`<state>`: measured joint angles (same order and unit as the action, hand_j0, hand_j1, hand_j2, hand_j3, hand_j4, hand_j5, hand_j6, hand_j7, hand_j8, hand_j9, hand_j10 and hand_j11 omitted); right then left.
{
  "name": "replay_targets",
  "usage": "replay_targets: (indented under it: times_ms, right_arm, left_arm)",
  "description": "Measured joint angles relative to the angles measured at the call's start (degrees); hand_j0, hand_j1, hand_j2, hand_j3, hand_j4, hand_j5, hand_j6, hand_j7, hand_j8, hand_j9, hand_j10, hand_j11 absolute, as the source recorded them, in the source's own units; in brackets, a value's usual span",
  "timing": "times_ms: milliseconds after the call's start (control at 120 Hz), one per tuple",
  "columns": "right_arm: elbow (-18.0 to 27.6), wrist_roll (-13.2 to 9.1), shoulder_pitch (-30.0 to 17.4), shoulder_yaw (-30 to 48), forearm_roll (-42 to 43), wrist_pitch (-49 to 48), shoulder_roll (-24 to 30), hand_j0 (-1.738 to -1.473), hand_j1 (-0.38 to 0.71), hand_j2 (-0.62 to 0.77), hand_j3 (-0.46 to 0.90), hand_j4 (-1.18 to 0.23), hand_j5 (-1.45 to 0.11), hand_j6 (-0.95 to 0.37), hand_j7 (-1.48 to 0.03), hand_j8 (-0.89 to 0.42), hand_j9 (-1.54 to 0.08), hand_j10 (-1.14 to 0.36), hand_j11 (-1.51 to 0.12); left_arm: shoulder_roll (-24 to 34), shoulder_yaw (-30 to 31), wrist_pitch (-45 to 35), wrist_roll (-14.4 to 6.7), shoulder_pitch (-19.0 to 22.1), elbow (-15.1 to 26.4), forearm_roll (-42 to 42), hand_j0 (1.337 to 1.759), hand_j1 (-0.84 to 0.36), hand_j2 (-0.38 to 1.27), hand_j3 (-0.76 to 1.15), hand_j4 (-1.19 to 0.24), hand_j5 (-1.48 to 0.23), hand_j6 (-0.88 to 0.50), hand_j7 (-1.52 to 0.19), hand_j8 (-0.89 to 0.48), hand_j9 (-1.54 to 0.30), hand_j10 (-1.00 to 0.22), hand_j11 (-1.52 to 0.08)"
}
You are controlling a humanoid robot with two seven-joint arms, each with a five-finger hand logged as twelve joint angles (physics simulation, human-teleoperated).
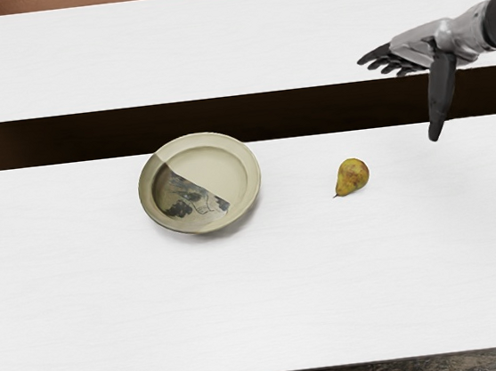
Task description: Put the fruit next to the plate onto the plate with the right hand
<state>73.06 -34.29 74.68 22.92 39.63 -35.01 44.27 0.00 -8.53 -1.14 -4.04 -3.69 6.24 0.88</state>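
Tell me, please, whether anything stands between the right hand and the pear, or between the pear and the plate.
Nothing visible does. The open right hand hovers up-right of the pear, and only bare table shows between them and between the pear and the plate.

No words, numbers, brands or signs can be read anywhere. The plate has a dark painted pattern across its lower part, toward 7 o'clock from its middle, but it looks like a drawing and shows no letters that can be made out.
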Motion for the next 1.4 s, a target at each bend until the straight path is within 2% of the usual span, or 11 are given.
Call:
replay_targets:
  times_ms: [125, 242, 325, 417, 642, 1050, 1400]
  right_arm:
    - [7.9, -0.5, 0.1, 0.6, 5.0, 0.0, -0.8, -1.658, -0.35, 0.0, 0.0, 0.0, 0.0, -0.01, 0.0, 0.0, 0.0, 0.0, 0.0]
    - [12.6, -0.6, -0.6, 0.7, 9.6, 0.0, -1.1, -1.658, -0.35, 0.0, 0.0, 0.0, 0.0, 0.0, 0.0, 0.0, 0.0, 0.0, 0.0]
    - [15.9, -0.7, -2.9, 0.5, 12.4, 0.0, -1.2, -1.658, -0.35, 0.0, 0.0, 0.0, 0.0, 0.0, 0.0, 0.0, 0.0, 0.0, 0.0]
    - [17.6, -0.7, -6.6, 0.3, 16.9, 1.2, -2.5, -1.658, -0.35, 0.0, 0.0, 0.0, 0.0, 0.0, 0.0, 0.0, 0.0, 0.0, 0.0]
    - [18.6, -0.7, -11.8, 0.0, 24.4, 9.5, -4.6, -1.658, -0.35, 0.0, 0.0, 0.0, 0.0, 0.0, 0.0, 0.0, 0.0, 0.0, 0.0]
    - [17.8, -0.7, -17.0, -0.1, 33.9, 18.3, -9.8, -1.658, -0.35, 0.0, 0.0, 0.0, 0.0, 0.0, 0.0, 0.0, 0.0, 0.0, 0.0]
    - [15.5, -0.7, -20.2, -0.2, 38.0, 22.4, -11.2, -1.658, -0.27, -0.01, 0.0, -0.07, -0.09, -0.07, -0.09, -0.07, -0.09, -0.07, -0.09]
  left_arm:
    - [0.0, 0.0, 0.0, 0.0, 0.0, 0.0, 0.0, 1.658, 0.32, 0.0, 0.0, -0.02, -0.03, -0.02, -0.03, -0.02, -0.03, -0.02, -0.03]
    - [0.0, 0.0, 0.0, 0.0, 0.0, 0.0, 0.0, 1.658, 0.32, 0.0, 0.0, -0.02, -0.03, -0.02, -0.03, -0.02, -0.03, -0.02, -0.03]
    - [0.0, 0.0, 0.0, 0.0, 0.0, 0.0, 0.0, 1.658, 0.32, 0.0, 0.0, -0.02, -0.03, -0.02, -0.03, -0.02, -0.03, -0.02, -0.03]
    - [0.0, 0.0, 0.0, 0.0, 0.0, 0.0, 0.0, 1.658, 0.32, 0.0, 0.0, -0.02, -0.03, -0.02, -0.03, -0.02, -0.03, -0.02, -0.03]
    - [0.0, 0.0, 0.0, 0.0, 0.0, 0.0, 0.0, 1.658, 0.32, 0.0, 0.0, -0.02, -0.03, -0.02, -0.03, -0.02, -0.03, -0.02, -0.03]
    - [0.0, 0.0, 0.0, 0.0, 0.0, 0.0, 0.0, 1.658, 0.32, 0.0, 0.0, -0.02, -0.03, -0.02, -0.03, -0.02, -0.03, -0.02, -0.03]
    - [0.0, 0.0, 0.0, 0.0, 0.0, 0.0, 0.0, 1.658, 0.32, 0.0, 0.0, -0.02, -0.03, -0.02, -0.03, -0.02, -0.03, -0.02, -0.03]
